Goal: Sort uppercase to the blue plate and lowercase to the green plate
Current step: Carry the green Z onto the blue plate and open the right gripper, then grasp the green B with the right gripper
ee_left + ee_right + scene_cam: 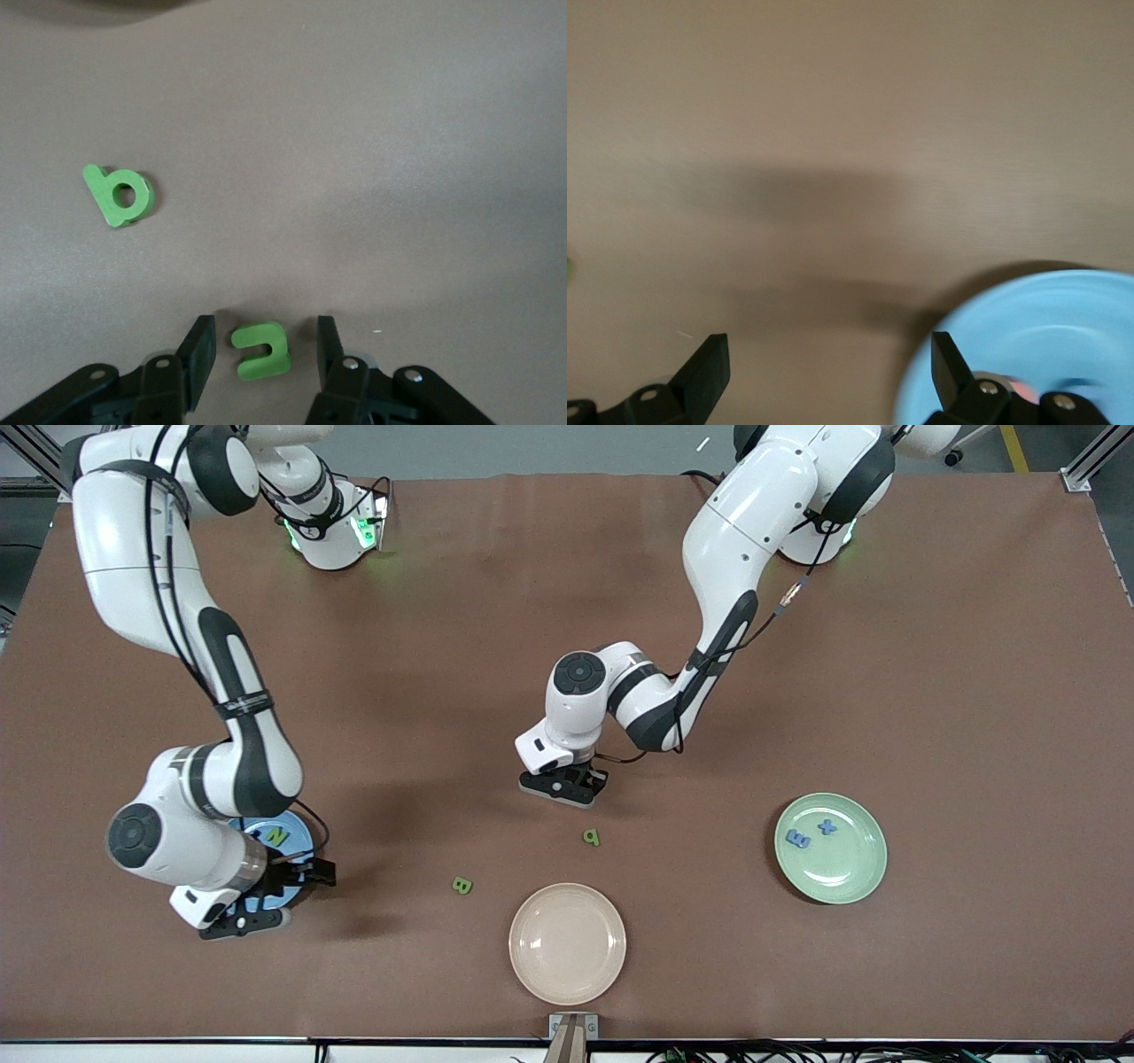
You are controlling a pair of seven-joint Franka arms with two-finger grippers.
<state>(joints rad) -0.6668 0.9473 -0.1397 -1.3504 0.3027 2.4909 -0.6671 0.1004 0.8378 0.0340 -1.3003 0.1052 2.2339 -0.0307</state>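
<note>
Pincer [262,350] of left arm astride u [261,350]

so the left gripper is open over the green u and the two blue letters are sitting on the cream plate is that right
Not quite. The left gripper is open around the green u, but the two blue letters lie on the green plate, as the front view shows. The cream plate holds nothing.

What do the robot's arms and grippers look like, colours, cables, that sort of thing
Both arms have glossy white shells with dark grey joint bands and round dark joint caps. Black cables run along them. Green lights glow at the bases. The left gripper and right gripper are black, each with two flat, angular fingers fixed by silver screws.
</note>
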